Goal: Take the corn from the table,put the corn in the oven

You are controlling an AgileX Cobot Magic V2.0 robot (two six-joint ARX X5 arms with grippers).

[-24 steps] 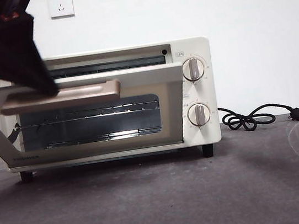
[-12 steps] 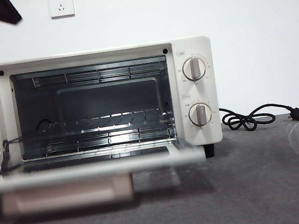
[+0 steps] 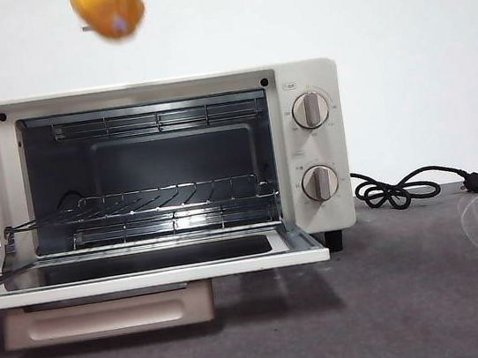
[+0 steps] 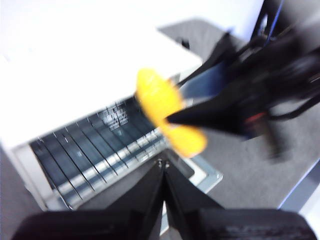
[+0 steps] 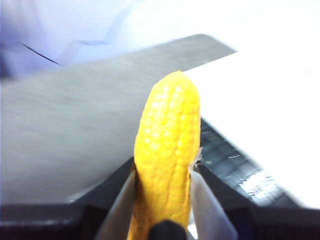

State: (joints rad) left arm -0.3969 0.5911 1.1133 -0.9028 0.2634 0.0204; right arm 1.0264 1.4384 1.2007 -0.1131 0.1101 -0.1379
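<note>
The corn (image 3: pixel 108 10), yellow-orange, hangs in the air above the oven's (image 3: pixel 306 72) top left, cut off by the front view's upper edge. My right gripper (image 5: pixel 165 172) is shut on the corn (image 5: pixel 167 135), cob pointing away from the wrist. The left wrist view shows the corn (image 4: pixel 167 117) above the open oven (image 4: pixel 75 65), pinched by the right gripper (image 4: pixel 172 120). My left gripper (image 4: pixel 163 167) is shut on nothing, above the oven's front. The door (image 3: pixel 146 279) lies fully open and flat; the wire rack (image 3: pixel 135 202) inside is bare.
The dark grey table (image 3: pixel 391 309) stretches in front of and to the right of the oven. A black cord with plug (image 3: pixel 409 186) lies coiled at the oven's right. Two knobs (image 3: pixel 315 146) sit on the right panel. A white wall stands behind.
The oven door dropped from half open to flat open. The dark gripper at its handle rose out of the front view. The corn has come into view at the top.
</note>
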